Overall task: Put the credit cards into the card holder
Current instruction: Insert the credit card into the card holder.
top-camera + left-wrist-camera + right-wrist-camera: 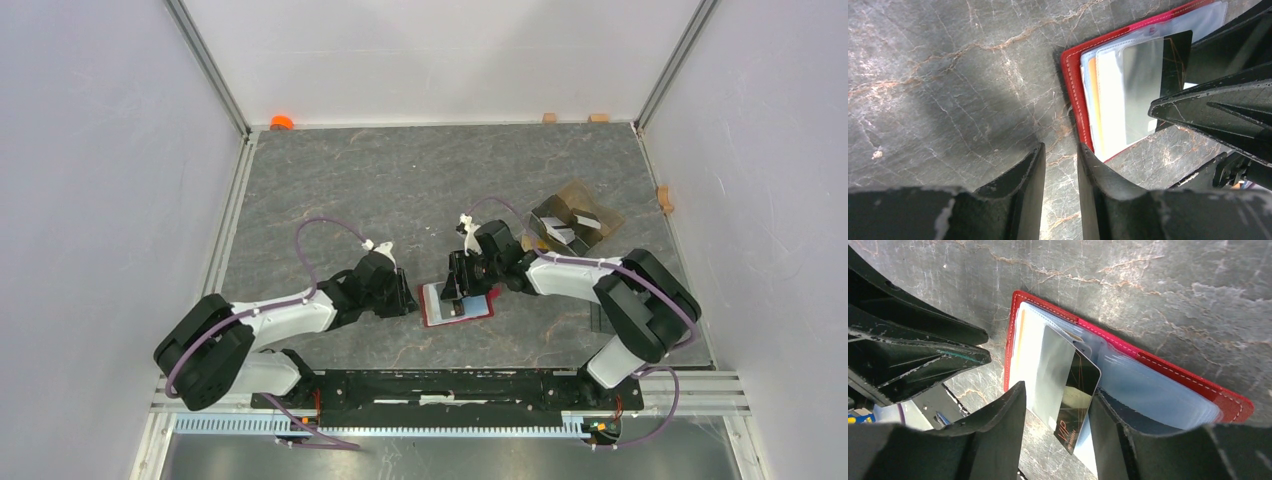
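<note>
Card-filing on the marbled table: the right gripper (1058, 390) stands with its jaws parted, and the dark card (1080, 390) lies between its two fingers, part-way into a clear sleeve of the open red card holder (1168, 372). The card's lettered end juts out of the sleeve, back toward the roots of the fingers. A gap shows between the card and one finger, while the other finger runs just beside the card's edge. Whether that finger touches the card cannot be told, but no pinch is visible.

The left gripper (1060, 146) has its fingers only narrowly apart, with nothing between them. One fingertip sits just beside the holder's stitched edge, and contact there cannot be told either. The orange card (1093, 100) appears to be in a sleeve already, just beyond that fingertip.

The step in hand looks to be seating the dark card. The next move probably calls for a push on the exposed end, straight along the sleeve, with the holder steadied so that it does not slide away from the fingers
</note>
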You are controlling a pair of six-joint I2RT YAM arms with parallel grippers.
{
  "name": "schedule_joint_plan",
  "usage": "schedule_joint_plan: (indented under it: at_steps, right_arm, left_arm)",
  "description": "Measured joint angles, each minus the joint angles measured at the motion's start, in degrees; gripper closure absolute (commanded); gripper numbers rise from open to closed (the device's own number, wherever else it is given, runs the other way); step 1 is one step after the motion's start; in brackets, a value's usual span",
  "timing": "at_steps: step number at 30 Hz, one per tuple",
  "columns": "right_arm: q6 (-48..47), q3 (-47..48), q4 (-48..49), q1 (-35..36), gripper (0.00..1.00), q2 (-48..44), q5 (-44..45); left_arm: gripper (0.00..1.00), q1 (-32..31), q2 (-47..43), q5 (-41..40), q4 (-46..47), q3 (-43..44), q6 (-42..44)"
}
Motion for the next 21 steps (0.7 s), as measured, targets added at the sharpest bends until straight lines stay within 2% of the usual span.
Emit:
schedule_joint_plan:
  at_steps: [7, 14, 21]
  right_arm:
    - [-3.72, 2.47, -7.8, -0.02, 0.35, -3.76, 3.1]
    - [-7.61, 4.98, -13.81, -0.02, 0.3, -7.04, 7.32]
    - [-9.55, 4.52, -16.22, -0.04, 0.37, -7.76, 9.29]
  left_arm:
    - [0.56, 0.0, -2.47, 0.66, -0.92, 0.94, 0.04]
    - [0.53, 0.0, -3.54, 2.29, -0.72, 2.12, 0.04]
    - [0.56, -0.09, -0.9, 4.83, 2.47, 2.14, -0.09]
